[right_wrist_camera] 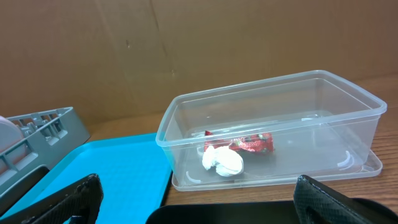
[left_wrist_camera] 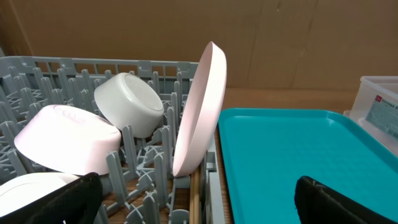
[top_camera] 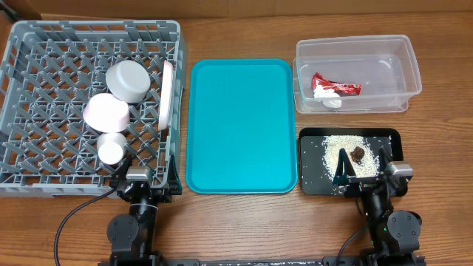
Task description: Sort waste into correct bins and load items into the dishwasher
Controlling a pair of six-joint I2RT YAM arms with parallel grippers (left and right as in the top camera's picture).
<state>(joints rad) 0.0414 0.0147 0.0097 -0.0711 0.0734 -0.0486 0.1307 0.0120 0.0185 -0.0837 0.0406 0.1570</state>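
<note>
The grey dish rack (top_camera: 44, 66) holds the grey-green bowl (top_camera: 127, 80), the pink bowl (top_camera: 107, 111), the white cup (top_camera: 112, 146) and the white plate (top_camera: 167, 94) on edge. In the left wrist view the plate (left_wrist_camera: 202, 106) leans on pegs and thin wooden chopsticks (left_wrist_camera: 196, 199) lie along the rack wall. The clear tub (top_camera: 399, 81) holds the red wrapper (top_camera: 338, 87) and tissue (top_camera: 324, 94). The black tray (top_camera: 314, 181) holds rice (top_camera: 336, 144) and a brown lump (top_camera: 357, 154). My left gripper (top_camera: 144, 177) is open and empty at the rack's front right corner. My right gripper (top_camera: 362, 168) is open and empty over the black tray's front.
The large teal tray (top_camera: 240, 125) lies between the rack and the bins and shows in both wrist views (left_wrist_camera: 286, 155) (right_wrist_camera: 106, 168). In the right wrist view the tub (right_wrist_camera: 348, 106) with wrapper (right_wrist_camera: 245, 143) and tissue (right_wrist_camera: 222, 160) stands beyond the black tray (right_wrist_camera: 236, 214). A cardboard wall backs the table.
</note>
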